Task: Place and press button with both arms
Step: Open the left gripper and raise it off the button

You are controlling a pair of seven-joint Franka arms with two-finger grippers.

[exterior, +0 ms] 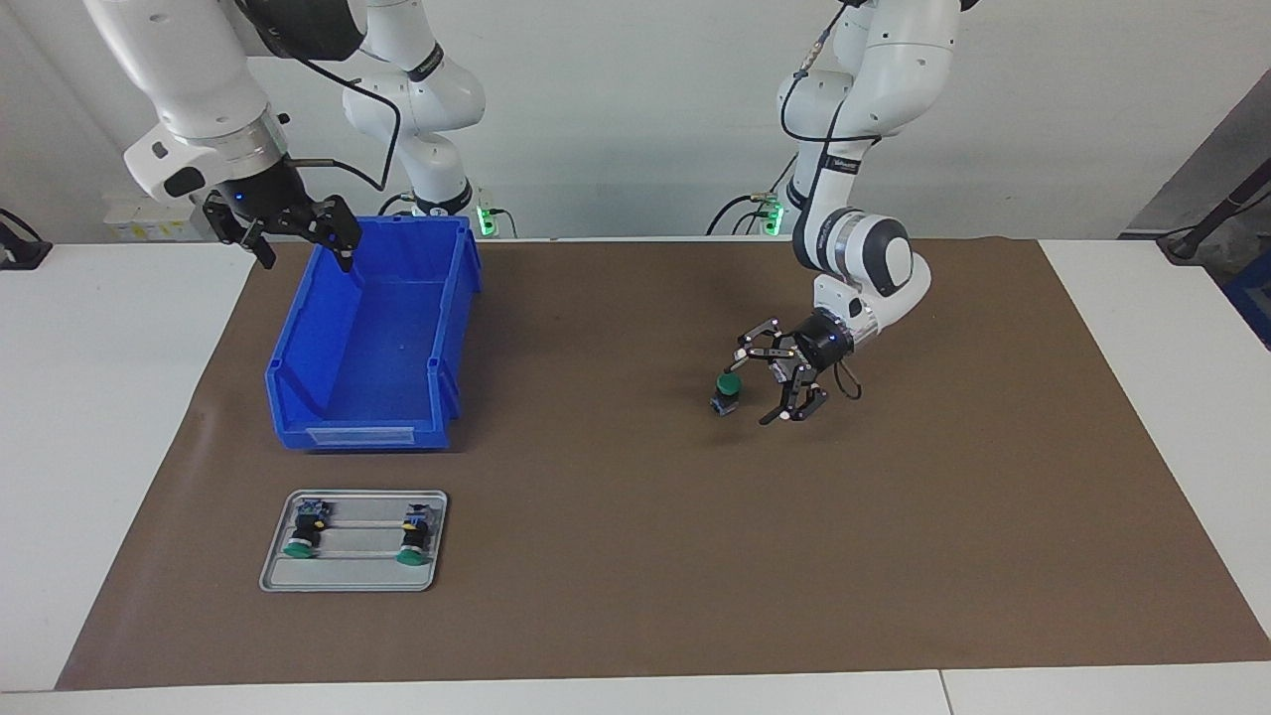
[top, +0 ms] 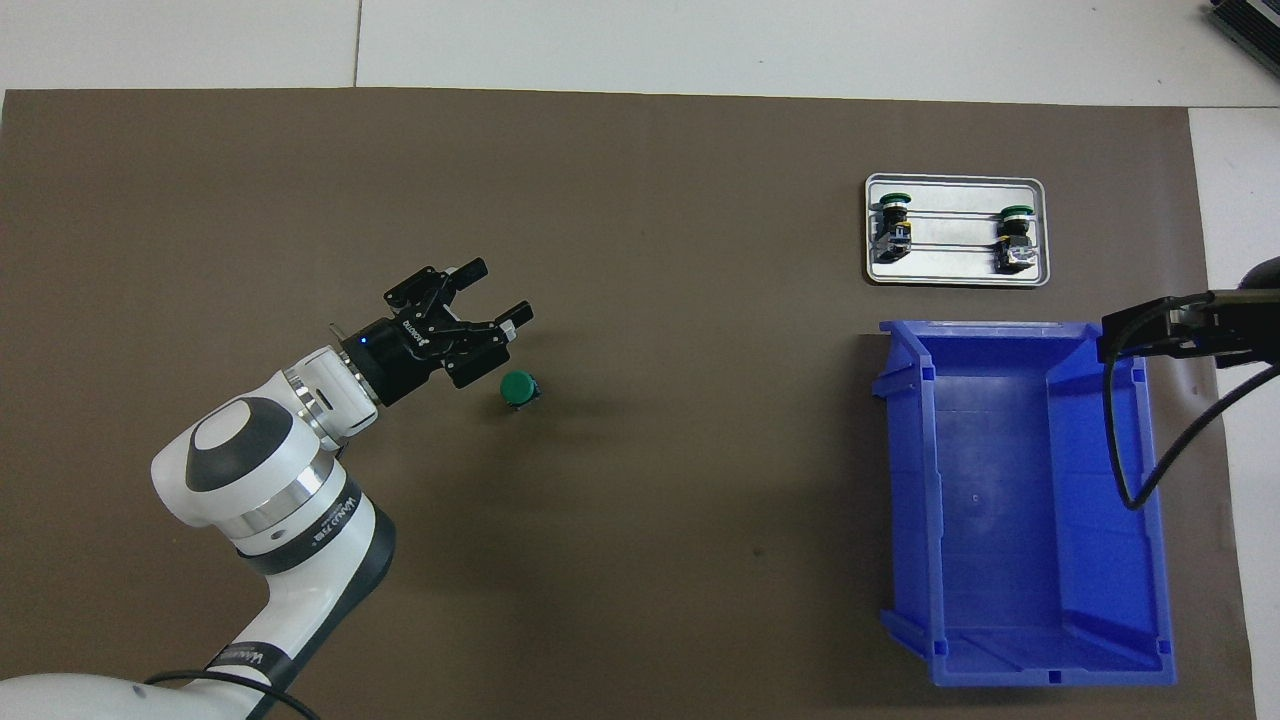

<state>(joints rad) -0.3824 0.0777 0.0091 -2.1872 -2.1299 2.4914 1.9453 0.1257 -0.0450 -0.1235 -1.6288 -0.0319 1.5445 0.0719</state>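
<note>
The small push-button with round green cap and black cylindrical body (exterior: 728, 392) stands upright on the brown mat covering the white counter (exterior: 99, 397), toward the left arm's end, cap upward and base end on the mat. The left end effector (exterior: 773, 382) moves well above the mat, near the button, its black fingers spread wide and holding nothing; the button lies outside the gap between them. The right end effector (exterior: 298, 238) hangs over the rim of the empty blue plastic bin (exterior: 372, 397) at the right arm's end, fingers wide and empty; this arm waits. Two identical green-capped switches (exterior: 359, 531) lie on their sides in the grey metal tray (exterior: 353, 581), farther from the robots than the bin.

Hazards:
- The button is narrow and tall, so it probably tips if an open finger sweeps against it
- A press applied off-centre on the cap is likely to topple the unsupported button
- Confusion with the tray switches is possible
</note>
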